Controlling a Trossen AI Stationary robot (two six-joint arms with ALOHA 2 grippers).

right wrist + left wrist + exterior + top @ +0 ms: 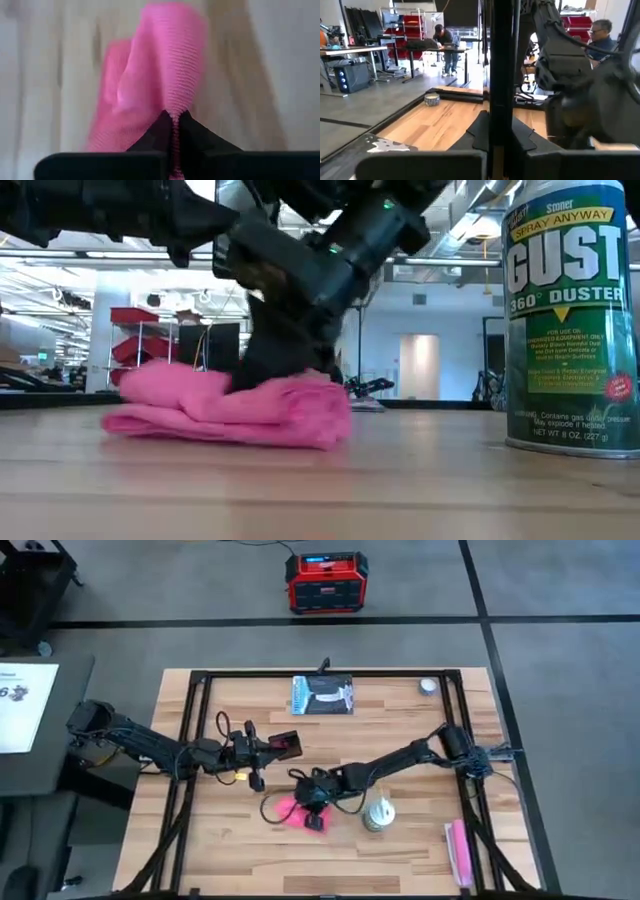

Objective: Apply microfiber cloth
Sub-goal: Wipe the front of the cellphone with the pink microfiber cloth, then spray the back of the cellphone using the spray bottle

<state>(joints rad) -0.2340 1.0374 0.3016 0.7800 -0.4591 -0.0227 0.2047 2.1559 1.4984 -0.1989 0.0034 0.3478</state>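
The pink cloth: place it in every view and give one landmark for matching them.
High view: cloth lower centre, under the right gripper, left of the duster can.
Low view: cloth bunched on the table, left of centre; can at far right.
Left wrist view: not in it.
Right wrist view: cloth fills the centre, pinched between the fingers.
Landmark: the can.

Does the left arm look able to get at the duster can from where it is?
Probably not directly: the right gripper, shut on the microfiber cloth, lies between the left gripper and the duster can.
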